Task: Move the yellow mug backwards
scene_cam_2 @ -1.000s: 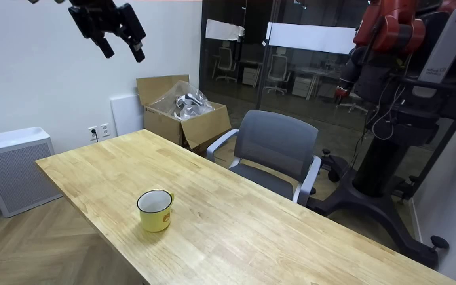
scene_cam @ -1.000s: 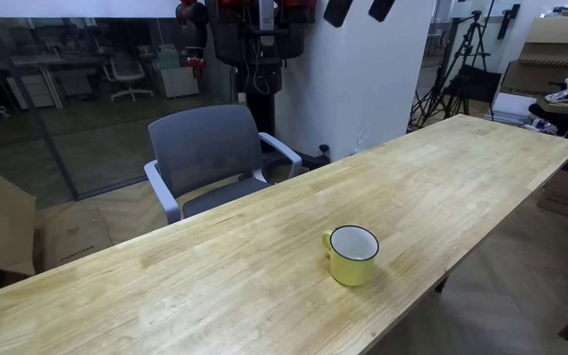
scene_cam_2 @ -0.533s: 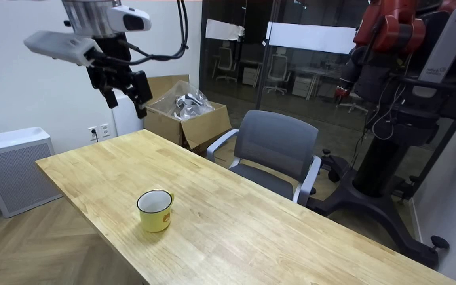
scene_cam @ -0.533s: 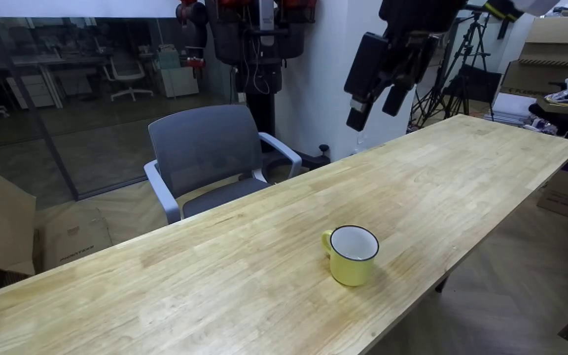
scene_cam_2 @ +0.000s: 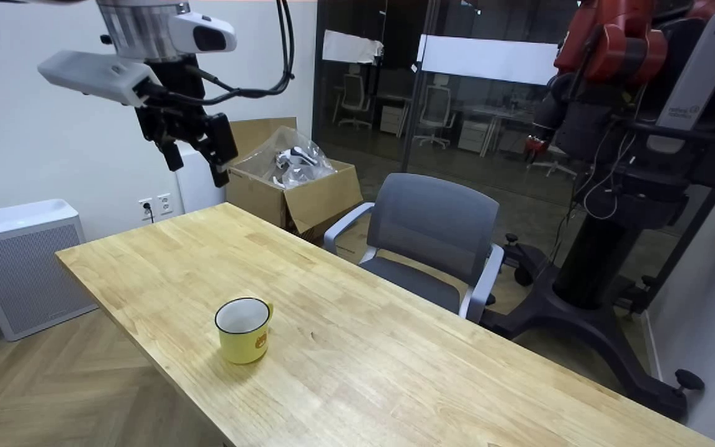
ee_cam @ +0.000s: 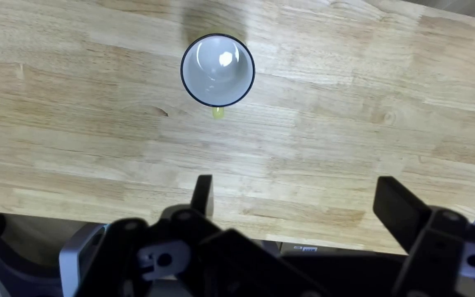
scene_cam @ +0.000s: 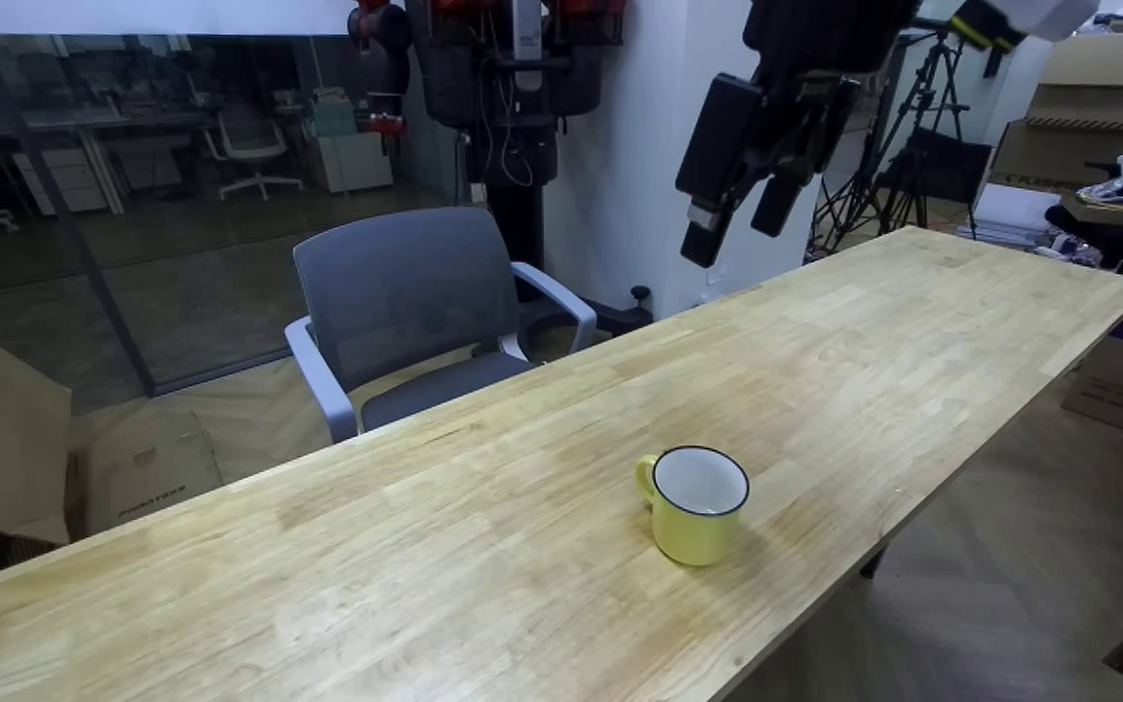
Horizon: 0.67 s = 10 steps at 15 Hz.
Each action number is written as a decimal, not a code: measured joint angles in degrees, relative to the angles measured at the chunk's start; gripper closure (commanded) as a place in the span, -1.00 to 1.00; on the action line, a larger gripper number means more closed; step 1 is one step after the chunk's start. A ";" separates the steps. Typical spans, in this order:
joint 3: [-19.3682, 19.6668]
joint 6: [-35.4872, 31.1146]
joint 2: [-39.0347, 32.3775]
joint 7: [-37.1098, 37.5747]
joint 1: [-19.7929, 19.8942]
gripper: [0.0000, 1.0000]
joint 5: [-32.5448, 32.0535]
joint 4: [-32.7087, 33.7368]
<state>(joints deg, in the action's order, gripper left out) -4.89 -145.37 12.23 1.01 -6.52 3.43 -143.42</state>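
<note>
The yellow mug stands upright on the wooden table, and it shows in both exterior views (scene_cam: 696, 536) (scene_cam_2: 242, 347). It has a white interior, a dark rim and a small side handle. In the wrist view the mug (ee_cam: 217, 70) is seen from above at the top, its handle pointing down toward the gripper's side of the picture. My gripper is high above the table and apart from the mug in both exterior views (scene_cam: 737, 237) (scene_cam_2: 197, 172). In the wrist view the gripper's fingers (ee_cam: 295, 185) are wide apart with nothing between them.
The long wooden table (scene_cam: 406, 546) carries the mug near one long edge. A grey chair (scene_cam_2: 435, 217) stands at the opposite long edge. An open cardboard box (scene_cam_2: 323, 198) is on the floor beyond the table's end. A red and black robot (scene_cam_2: 599, 248) stands behind the chair.
My arm and gripper have come down from the top of both exterior views, mostly in the first half second, then only slightly. The fingers stay apart. The mug has not moved.
</note>
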 measured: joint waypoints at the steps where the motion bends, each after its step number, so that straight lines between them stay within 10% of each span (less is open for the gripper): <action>1: 0.03 0.25 -1.15 0.20 0.23 -1.00 -0.01 0.28; 10: 2.94 -0.75 -23.47 10.22 4.41 -1.00 -9.19 9.42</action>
<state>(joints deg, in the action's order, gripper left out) -1.95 -146.12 -11.24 11.23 -2.11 -5.76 -134.00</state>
